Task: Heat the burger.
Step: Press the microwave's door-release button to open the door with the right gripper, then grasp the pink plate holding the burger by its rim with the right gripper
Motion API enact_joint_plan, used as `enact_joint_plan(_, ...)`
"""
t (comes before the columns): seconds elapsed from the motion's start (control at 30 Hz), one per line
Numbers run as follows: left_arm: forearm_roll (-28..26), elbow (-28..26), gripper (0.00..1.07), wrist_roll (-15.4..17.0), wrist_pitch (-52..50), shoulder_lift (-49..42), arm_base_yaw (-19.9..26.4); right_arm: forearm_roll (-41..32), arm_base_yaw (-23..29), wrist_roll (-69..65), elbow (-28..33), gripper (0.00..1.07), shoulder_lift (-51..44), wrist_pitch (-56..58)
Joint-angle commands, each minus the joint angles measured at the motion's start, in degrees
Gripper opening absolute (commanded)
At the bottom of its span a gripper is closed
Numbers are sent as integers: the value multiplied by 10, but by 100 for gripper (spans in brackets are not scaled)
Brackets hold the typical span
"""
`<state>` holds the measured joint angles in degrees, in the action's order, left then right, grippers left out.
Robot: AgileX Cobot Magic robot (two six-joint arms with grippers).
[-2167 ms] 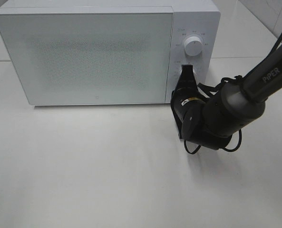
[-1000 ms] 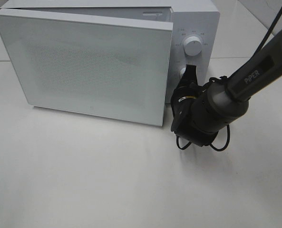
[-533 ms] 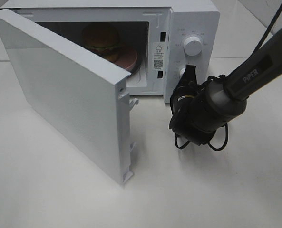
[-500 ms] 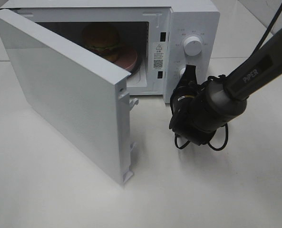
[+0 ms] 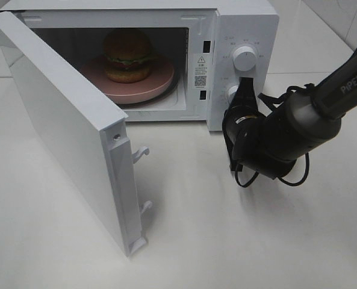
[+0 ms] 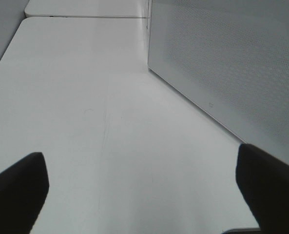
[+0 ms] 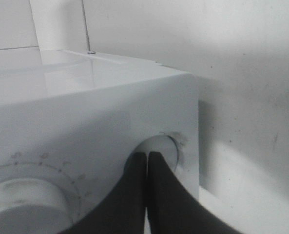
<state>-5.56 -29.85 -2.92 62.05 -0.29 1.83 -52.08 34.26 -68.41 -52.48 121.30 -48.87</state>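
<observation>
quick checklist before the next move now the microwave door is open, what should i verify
1. Door swung wide enough to reach in: ok, it stands far out from the cavity.
2. Burger upright on the pink plate inside: ok.
3. Right claw clear of the control panel: not ok, it is shut with its tips at the lower button.
4. Left claw ready to grasp: ok, it is open, though it faces the door's outer side, not the cavity.
5. Path to the plate free: ok, nothing shows in front of it.
6. Burger heated: cannot tell.
</observation>
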Motion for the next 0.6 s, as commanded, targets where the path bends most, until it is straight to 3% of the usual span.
enact_joint_plan(0.03, -1, 1, 99, 2, -6, -9, 2, 18, 7, 6, 10, 0, -18, -5)
enact_joint_plan(0.6, -1, 1, 99, 2, -6, -9, 2, -7, 7, 144, 119, 0, -143, 105)
